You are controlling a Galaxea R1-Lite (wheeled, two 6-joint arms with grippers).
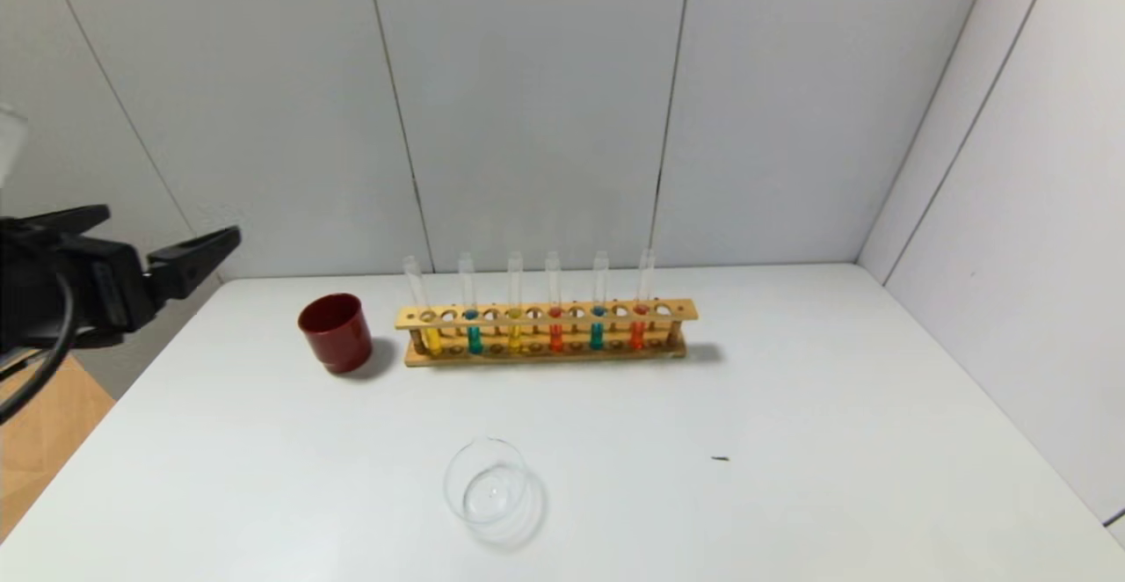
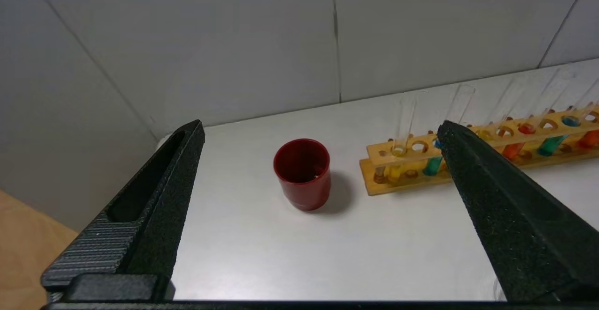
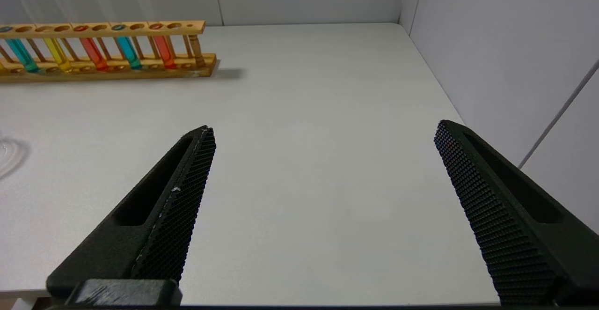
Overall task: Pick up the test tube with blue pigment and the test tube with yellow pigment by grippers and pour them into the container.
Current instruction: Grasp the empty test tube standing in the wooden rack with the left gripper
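A wooden rack (image 1: 545,311) at the back of the table holds several tubes. The bright yellow tube (image 1: 432,338) stands at the rack's left end. A teal-blue tube (image 1: 475,338) is beside it, and a second teal-blue tube (image 1: 597,336) stands further right. The clear glass beaker (image 1: 486,481) sits empty at the front centre. My left gripper (image 1: 167,226) is open and empty, off the table's left edge, well clear of the rack. In the left wrist view (image 2: 320,125) it faces the cup. My right gripper (image 3: 323,129) is open and empty over the right side of the table, outside the head view.
A dark red cup (image 1: 336,332) stands just left of the rack, also in the left wrist view (image 2: 302,174). The rack also holds a paler yellow tube (image 1: 514,336) and two orange-red tubes (image 1: 555,336). Grey walls close the back and right sides.
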